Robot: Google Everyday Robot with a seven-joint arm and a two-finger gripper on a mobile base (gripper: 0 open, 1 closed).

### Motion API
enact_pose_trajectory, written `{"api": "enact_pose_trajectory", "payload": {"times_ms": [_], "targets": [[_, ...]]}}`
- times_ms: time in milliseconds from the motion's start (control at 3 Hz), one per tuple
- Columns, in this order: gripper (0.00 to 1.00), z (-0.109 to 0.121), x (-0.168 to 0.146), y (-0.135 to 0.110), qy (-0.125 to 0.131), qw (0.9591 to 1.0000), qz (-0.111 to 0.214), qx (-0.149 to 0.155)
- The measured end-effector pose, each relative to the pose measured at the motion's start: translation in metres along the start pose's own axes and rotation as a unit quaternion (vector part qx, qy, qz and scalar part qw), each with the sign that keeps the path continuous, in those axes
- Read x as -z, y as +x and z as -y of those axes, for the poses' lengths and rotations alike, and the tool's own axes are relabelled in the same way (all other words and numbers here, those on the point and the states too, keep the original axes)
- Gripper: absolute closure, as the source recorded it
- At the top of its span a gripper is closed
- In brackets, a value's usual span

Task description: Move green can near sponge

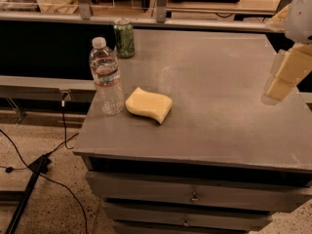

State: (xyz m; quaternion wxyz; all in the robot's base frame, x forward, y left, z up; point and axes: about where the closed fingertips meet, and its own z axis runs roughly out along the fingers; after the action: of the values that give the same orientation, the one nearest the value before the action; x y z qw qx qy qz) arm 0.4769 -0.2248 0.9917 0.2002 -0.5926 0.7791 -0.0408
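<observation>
1 green can (124, 38), upright, at the far left corner of the grey surface (214, 116), close to its back edge. Silver top up, pale markings facing the camera.

1 sponge (148, 104), pale yellow, wavy outline, lying flat nearer the front and a little right of the can. Can and sponge are well apart; bare surface lies between them.

1 clear water bottle (106, 77), white cap, upright at the left edge. It stands just beside the sponge's left end; cannot tell if the 2 touch. It sits nearer the camera than the can, on roughly the same left-hand line.

1 pincer (285, 77), pale yellow blocks, at the right edge of the view, above the right side of the surface. Well apart from all 3 objects. None of them is in its hold; how far open it stands I cannot tell.

Below the surface: 3 drawer fronts (195, 196), stacked, the lowest cut off by the picture's edge, the upper 2 each with 1 small knob.

Left, on the speckled floor (48, 204): dark cables (63, 126) trailing down from the shelf side.
</observation>
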Motion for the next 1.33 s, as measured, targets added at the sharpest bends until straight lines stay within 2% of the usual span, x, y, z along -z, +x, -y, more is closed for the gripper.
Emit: {"api": "enact_pose_trajectory", "payload": {"times_ms": [333,667,1000,1333], "targets": [[0.0,0.051,-0.009,-0.025,0.03,0.9977,0.056,-0.023],[0.0,0.063,-0.006,-0.031,0.041,0.9965,0.068,-0.025],[0.0,0.063,-0.006,-0.031,0.041,0.9965,0.068,-0.025],[0.0,0.065,-0.008,-0.038,0.042,0.9938,0.099,-0.03]]}}
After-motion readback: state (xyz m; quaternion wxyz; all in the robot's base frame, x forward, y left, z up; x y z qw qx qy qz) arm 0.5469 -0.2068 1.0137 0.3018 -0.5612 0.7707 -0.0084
